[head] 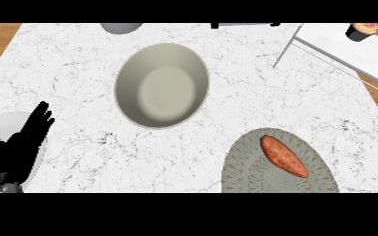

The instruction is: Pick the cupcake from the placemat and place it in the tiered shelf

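The robot's left hand (31,139) rests at 8 o'clock in the head view, fingers straight and pointing up, spread slightly, holding nothing. It overlaps a pale round plate (7,122) that is cut off by the view's left edge; whether the hand touches the plate cannot be told.

The cupcake (362,31), in a dark wrapper with a pinkish top, stands at 2 o'clock on the white tiered shelf (332,44), right at the view's edge and well apart from the hand. A thin metal leg (286,47) of the shelf slants down toward the counter.

At 5 o'clock lies the grey-green patterned placemat (255,172), oval and partly cut off below, bearing an orange-red oblong piece of food (283,156) set on a slant.

A large cream bowl (161,86) sits just off centre toward 10 o'clock, upright and apart from everything else. A grey rounded dish (122,27) peeks in at 11 o'clock.

The counter (81,75) is white marble with fine grey veins; strips of brown wood (7,34) show at its far corners.
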